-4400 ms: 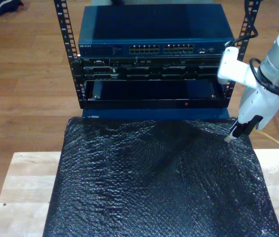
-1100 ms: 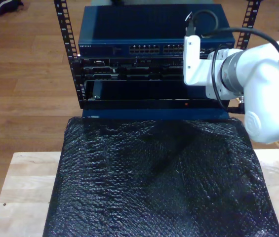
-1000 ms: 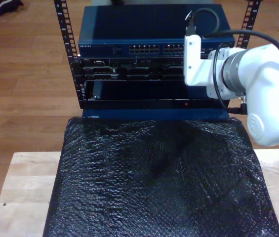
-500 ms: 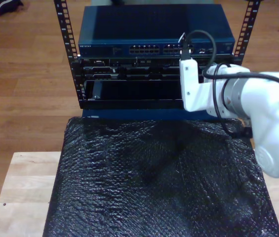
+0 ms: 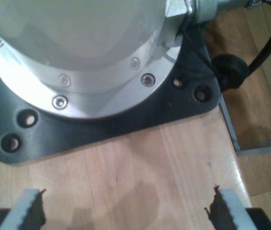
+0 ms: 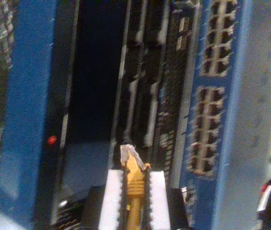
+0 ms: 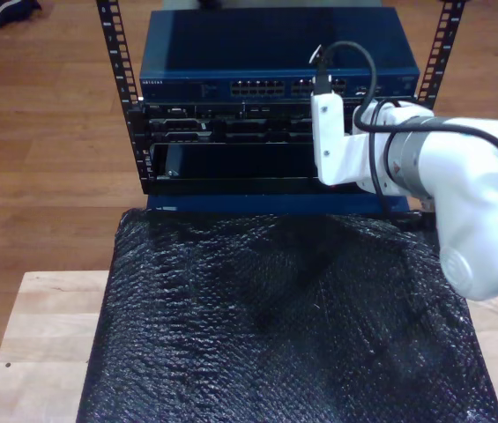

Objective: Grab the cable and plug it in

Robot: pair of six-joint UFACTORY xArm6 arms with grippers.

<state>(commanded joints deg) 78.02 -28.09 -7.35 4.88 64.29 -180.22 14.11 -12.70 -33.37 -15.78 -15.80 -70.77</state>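
Observation:
The yellow cable is pinched between the white pads of my second gripper, which is shut on it. Its clear plug sticks out past the fingertips and points at the rack's dark middle shelves, a short way off. The blue switch with its rows of ports lies to one side of the plug. In the exterior view the second arm's white wrist hangs before the rack, at the right, hiding the gripper. My first gripper stands open over bare wood, nothing between its fingers.
The rack carries the blue switch on top, with a red light on its lower panel. A black bubble-wrap mat covers the wooden table. An arm's round base on a black plate stands before my first gripper.
The second arm has swung from the mat's far right corner up to the rack front, then moved toward the exterior view's left and a little lower, with the cable still held.

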